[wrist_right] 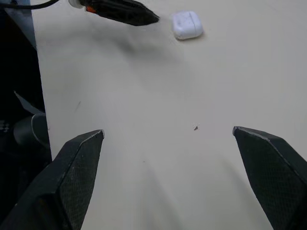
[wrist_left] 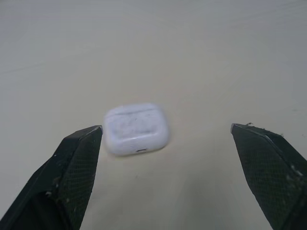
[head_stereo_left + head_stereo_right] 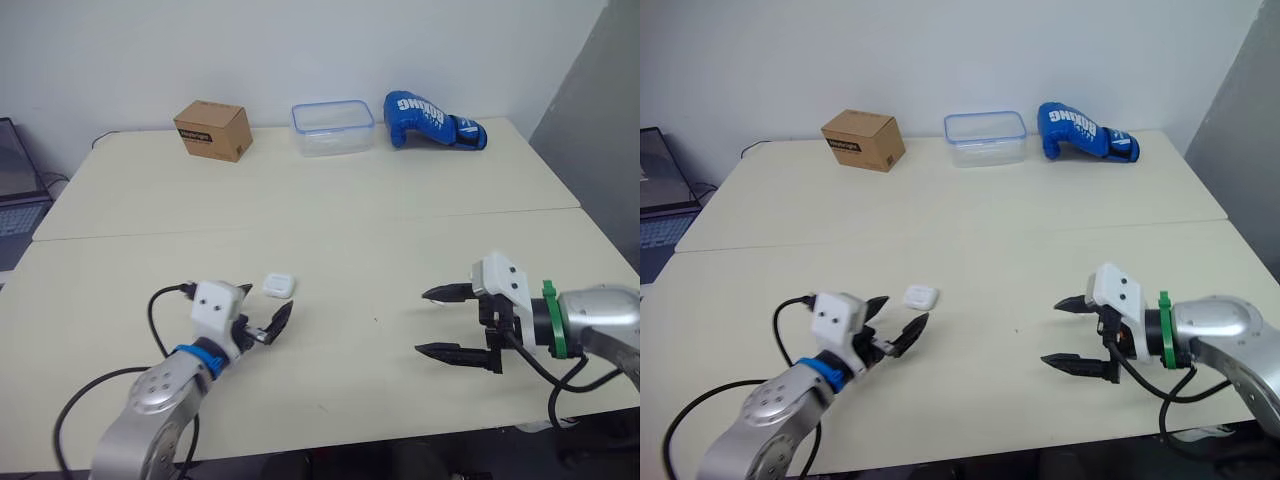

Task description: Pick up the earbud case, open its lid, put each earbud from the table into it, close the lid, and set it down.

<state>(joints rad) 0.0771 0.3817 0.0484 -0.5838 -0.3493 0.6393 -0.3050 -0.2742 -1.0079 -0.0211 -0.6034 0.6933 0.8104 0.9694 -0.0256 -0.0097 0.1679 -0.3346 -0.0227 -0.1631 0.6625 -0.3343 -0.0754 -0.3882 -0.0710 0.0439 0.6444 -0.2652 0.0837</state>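
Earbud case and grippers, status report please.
Left gripper open, just short of earbud case. Right gripper open, empty. Case lid shut, nothing in the way.

The small white rounded case (image 2: 136,128) ahead of my left fingers (image 2: 76,167) is blurred, its lid seam unreadable. A grey laptop (image 3: 12,200) is cut off at the view's edge.

- Table (image 3: 350,230): pale cream top, with a seam running across it from 9 to 3 o'clock.
- Cardboard box (image 3: 212,130): brown, with a dark label on one side. It sits at 11 o'clock on the far half, turned at an angle.
- Plastic container (image 3: 332,127): clear with a blue rim, at 12 o'clock near the far edge.
- Boxing glove (image 3: 432,120): blue with white lettering, lying on its side at 1 o'clock, near the container but not touching it.
- Laptop (image 3: 12,205): at 9 o'clock, off the table's edge, only partly in view.
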